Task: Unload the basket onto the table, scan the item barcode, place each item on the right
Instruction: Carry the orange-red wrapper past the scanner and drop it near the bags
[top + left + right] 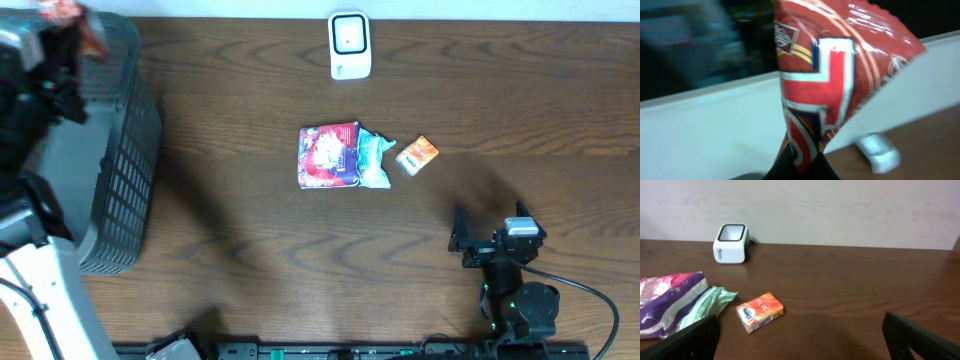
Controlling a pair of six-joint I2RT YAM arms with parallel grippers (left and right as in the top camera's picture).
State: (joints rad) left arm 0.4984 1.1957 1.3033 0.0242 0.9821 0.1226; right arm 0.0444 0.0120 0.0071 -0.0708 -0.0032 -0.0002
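The left hand [799,169] is clamped on a red snack packet [835,75], held up over the grey basket [125,170], so the barcode probably has to be carried over to the white scanner [349,45] next. The right hand [470,240] is parked wide open and empty. A purple pouch [328,155], green packet [374,160] and orange box [417,155] are scattered mid worktop [250,270], just short of the scanner.

I'm looking over a dark wood-grain counter [250,230]. A white scanner [349,45] is standing at its far edge, about midway along. A red and purple packet [328,156] is lying flat near the centre, with a green packet [374,160] lying against its right side. A small orange box [417,155] is sitting just beside the green packet, not touching it. A grey mesh basket [125,150] is resting on the left end.
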